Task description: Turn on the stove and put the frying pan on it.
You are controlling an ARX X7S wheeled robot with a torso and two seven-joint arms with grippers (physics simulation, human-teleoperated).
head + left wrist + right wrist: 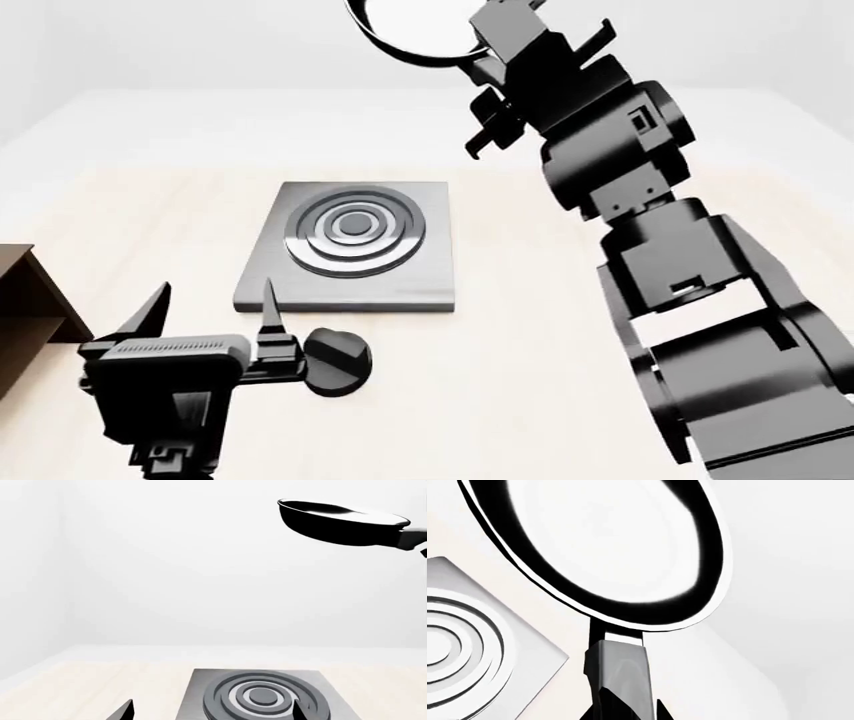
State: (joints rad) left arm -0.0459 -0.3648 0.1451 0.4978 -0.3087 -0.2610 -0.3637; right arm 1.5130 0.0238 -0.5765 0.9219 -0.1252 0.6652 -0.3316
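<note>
- Your right gripper (491, 95) is clamped on the handle of the frying pan (341, 522), and the pan hangs high in the air, well above the table (534, 330).
- In the left wrist view the pan sits roughly level, far above the stove (263, 696) and off to one side of it, touching nothing below.
- In the right wrist view the pan's pale glossy inside faces the camera, its handle (617, 672) runs back toward the gripper, and a corner of the stove plate with its rings shows beneath and beside it.
- The head view catches only the pan's rim at the top edge, just beyond the right gripper.
- The stove lies flat on the light wooden table in front of you, its burner rings (354, 228) bare.
- The round black knob (338, 362) sits on the table apart from the plate, near its closest edge.
- Your left gripper (214, 315) hovers low with its two fingers spread apart and nothing between them; the knob lies just beside the finger on its right, and you cannot tell whether they touch.
- A brown wooden shelf (27, 300) shows at the left edge of the head view, close to your left arm.
</note>
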